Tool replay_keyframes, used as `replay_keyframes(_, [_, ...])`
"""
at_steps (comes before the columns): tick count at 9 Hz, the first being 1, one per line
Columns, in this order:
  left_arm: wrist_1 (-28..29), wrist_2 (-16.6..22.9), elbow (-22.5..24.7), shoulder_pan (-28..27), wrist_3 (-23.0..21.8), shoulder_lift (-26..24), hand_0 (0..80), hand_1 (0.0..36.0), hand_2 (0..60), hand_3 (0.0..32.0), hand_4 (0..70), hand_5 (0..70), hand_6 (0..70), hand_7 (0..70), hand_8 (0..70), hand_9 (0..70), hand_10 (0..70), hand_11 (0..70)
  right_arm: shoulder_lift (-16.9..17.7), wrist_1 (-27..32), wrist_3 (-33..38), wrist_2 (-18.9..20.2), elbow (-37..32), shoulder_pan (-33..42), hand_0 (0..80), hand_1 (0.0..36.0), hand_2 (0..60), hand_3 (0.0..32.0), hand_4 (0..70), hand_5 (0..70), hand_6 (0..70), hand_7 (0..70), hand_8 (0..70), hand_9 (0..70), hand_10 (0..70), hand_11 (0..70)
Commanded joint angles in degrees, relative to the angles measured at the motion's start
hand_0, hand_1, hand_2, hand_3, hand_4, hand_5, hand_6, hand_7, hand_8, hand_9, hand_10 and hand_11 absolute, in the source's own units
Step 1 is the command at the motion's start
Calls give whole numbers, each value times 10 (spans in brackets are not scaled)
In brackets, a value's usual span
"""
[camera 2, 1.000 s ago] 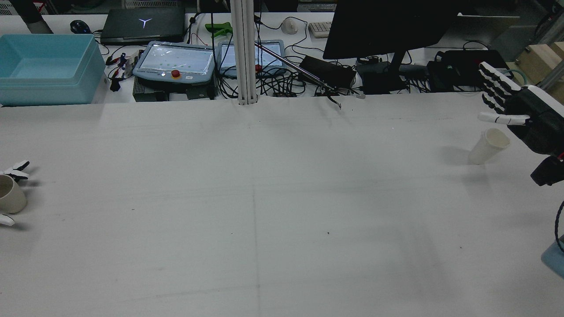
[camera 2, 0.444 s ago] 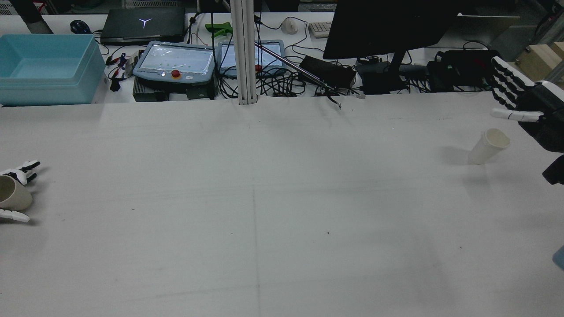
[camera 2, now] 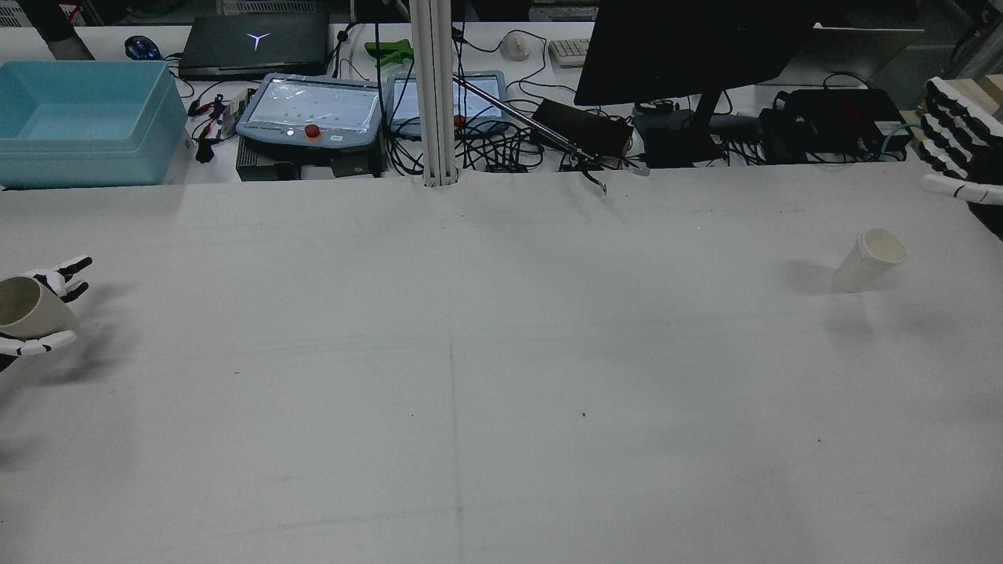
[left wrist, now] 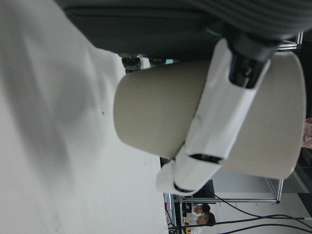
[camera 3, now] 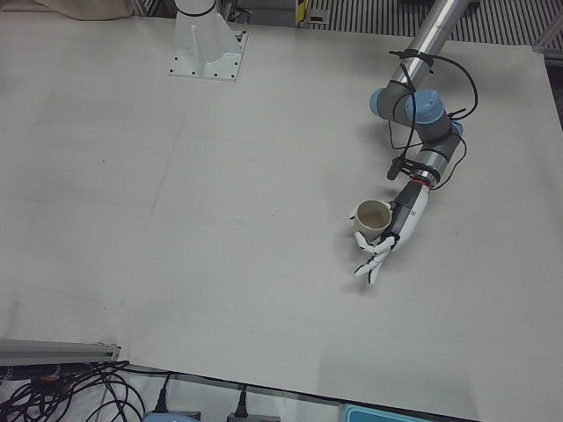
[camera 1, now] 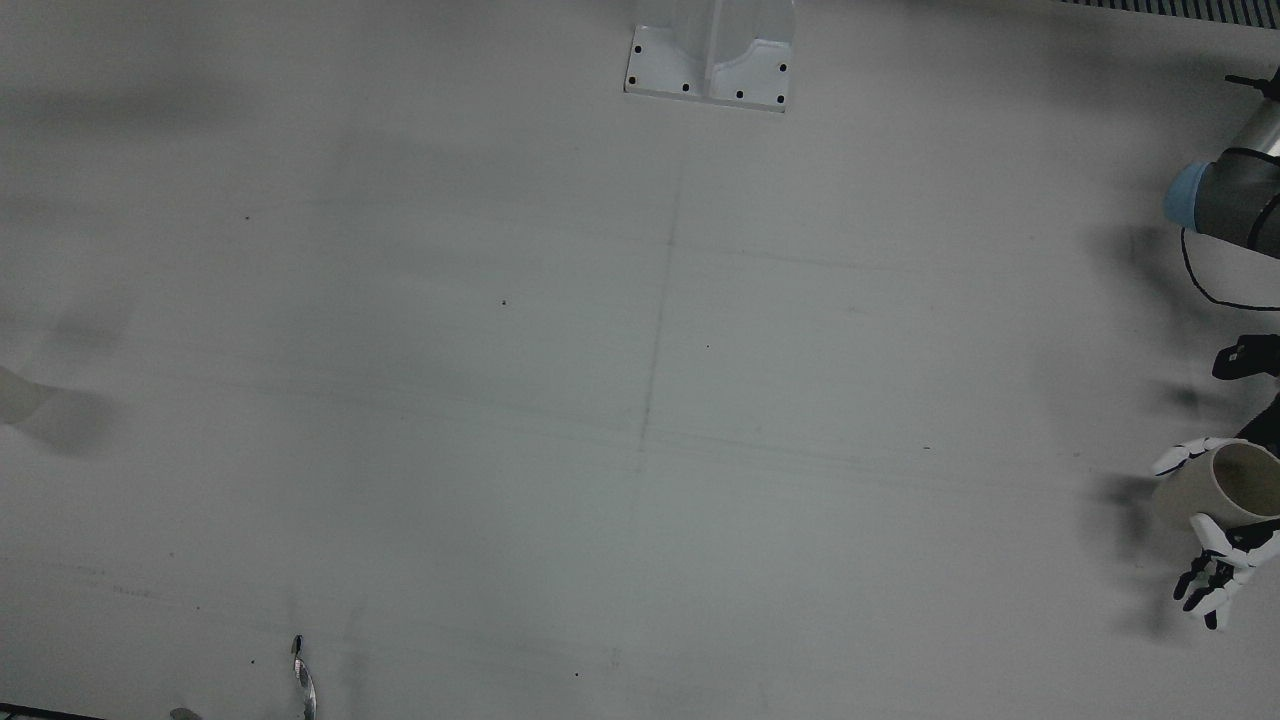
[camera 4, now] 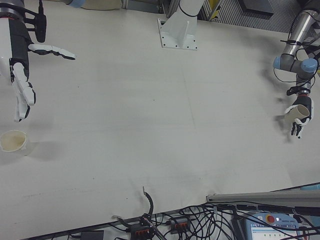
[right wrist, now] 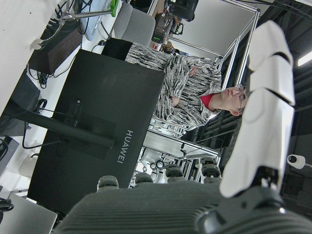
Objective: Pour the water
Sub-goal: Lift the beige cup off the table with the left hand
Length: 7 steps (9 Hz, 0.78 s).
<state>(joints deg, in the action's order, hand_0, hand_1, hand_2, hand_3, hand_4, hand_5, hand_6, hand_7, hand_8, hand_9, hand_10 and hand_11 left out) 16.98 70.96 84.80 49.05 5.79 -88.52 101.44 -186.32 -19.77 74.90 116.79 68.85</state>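
White worktop (camera 2: 470, 352) spans wide: left hand (camera 3: 391, 237) grips one cup (camera 3: 371, 218), tilted; early spilling threatens. Right hand (camera 4: 22, 90) splayed, empty, beside the far cup (camera 2: 868, 260).

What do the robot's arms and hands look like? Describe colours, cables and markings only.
The left arm is a silver-grey tube with light blue joint caps and a thin black cable looping alongside it. A red ring marks its wrist. The left hand has a black palm and white fingers with black segments. The right hand is built alike: dark body, white fingers with black tips.
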Motion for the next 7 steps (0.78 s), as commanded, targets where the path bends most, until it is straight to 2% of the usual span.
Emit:
replay_keyframes(1, [-82,1,124,0,-18,11,800,360,600,0,436,700,127,135,15,13,39,97,18,22,4,82,-37,50,509,224,128,0,0,49,36,0,0,0,0,0])
replay_keyframes(2, [-114,1,155,-3,-16,6,800,360,600,0,452,700,137,148,18,15,42,102,18,91,4,117,-109,67,498,212,126,0,0,44,21,0,0,0,0,0])
replay_keyframes(4, [-164,4,193,-5,-10,-6,800,360,600,0,428,700,140,156,21,17,43,103,9,288,52,121,-320,64,496,212,137,0,0,47,18,0,0,0,0,0])
replay_keyframes(5, [-186,6,203,-5,-10,-19,800,360,600,0,420,700,140,156,20,17,43,104,-16,372,67,120,-432,63,524,248,193,0,0,64,73,0,4,0,0,0])
replay_keyframes(6, [-207,7,204,-7,-9,-42,800,360,600,0,418,700,140,155,20,17,42,102,-35,425,72,120,-516,62,534,259,214,0,0,68,87,1,7,0,0,0])
replay_keyframes(7, [-221,2,208,-37,-12,-50,800,360,600,0,412,700,139,153,19,16,40,100,-56,450,71,120,-565,60,550,275,246,0,1,73,114,47,12,0,0,0])
